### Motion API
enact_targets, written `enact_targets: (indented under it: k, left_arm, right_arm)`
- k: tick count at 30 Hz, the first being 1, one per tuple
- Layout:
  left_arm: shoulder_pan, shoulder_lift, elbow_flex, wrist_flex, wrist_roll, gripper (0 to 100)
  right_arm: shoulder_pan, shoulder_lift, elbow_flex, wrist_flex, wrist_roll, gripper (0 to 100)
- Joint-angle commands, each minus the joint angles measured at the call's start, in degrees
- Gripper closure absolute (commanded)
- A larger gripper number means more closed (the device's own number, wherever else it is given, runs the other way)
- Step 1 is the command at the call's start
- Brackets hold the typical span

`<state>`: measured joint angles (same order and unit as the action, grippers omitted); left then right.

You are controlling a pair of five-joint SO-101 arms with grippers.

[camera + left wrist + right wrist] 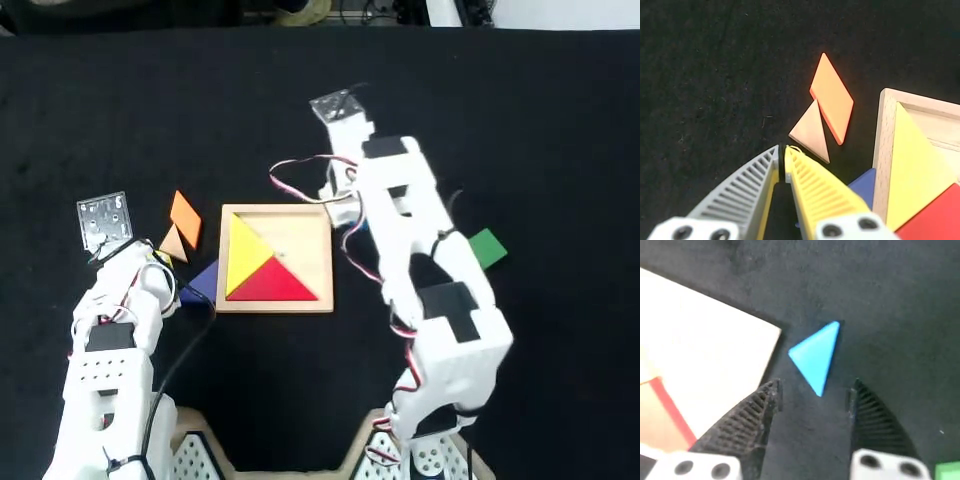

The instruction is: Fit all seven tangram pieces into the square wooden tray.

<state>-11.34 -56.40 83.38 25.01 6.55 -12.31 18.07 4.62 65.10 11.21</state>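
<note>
Left jaws are clamped shut on nothing, parked around 8 o'clock off the tray [275, 302], next to the dark blue piece [205, 278]. The tray has the yellow triangle [245, 255] and red triangle [275, 283] in so far. Right jaws are spread open either side of the light blue triangle [815, 357], which lies on the counter [520, 120] just off the tray's 2 o'clock corner. It looks like thin, stiff, light painted wood, probably slick. I'd pinch low across its edges, mid-body.
</note>
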Motion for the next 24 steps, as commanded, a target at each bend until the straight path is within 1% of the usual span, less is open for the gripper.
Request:
enact_targets:
  k: [1,7,15,20,24]
  left_arm:
    - [0.48,-0.97,-0.40,-1.23,-0.62,97]
    - [0.48,-0.97,-0.40,-1.23,-0.62,97]
    - [0.48,-0.97,-0.40,-1.23,-0.62,97]
    - [0.48,-0.97,-0.40,-1.23,-0.62,97]
    - [0.48,-0.97,-0.40,-1.23,-0.62,97]
  right_arm:
    - [-1.32,1.80,-4.97,0.00,-0.79,78.5]
    - [-1.05,8.13,-8.40,0.00,-1.32,78.6]
    - [-0.79,8.84,-8.66,0.00,-1.32,79.1]
    - [-0.62,9.01,-8.57,-0.44,-0.88,89.0]
    - [-0.62,9.01,-8.57,-0.53,-0.79,91.2]
